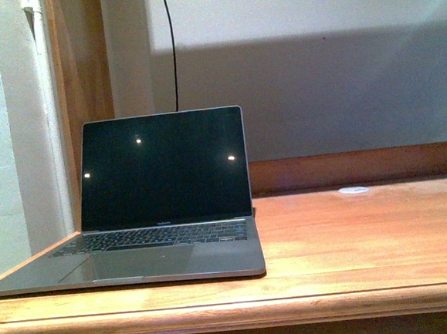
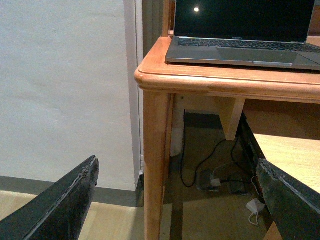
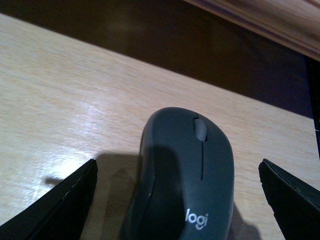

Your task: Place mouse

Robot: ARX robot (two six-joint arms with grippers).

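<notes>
Just one mouse (image 3: 182, 172) inside the wide-spread right end effector (image 3: 177, 162); left end effector (image 2: 177, 159) likewise spread; one laptop (image 1: 163, 187).

Wooden desk (image 1: 353, 234): open laptop (image 1: 165, 218) is seated at the left end, small white disc (image 1: 353, 191) is laid near the back edge. Mouse (image 3: 185, 180) is rested on a paler wood board (image 3: 75, 100).
</notes>
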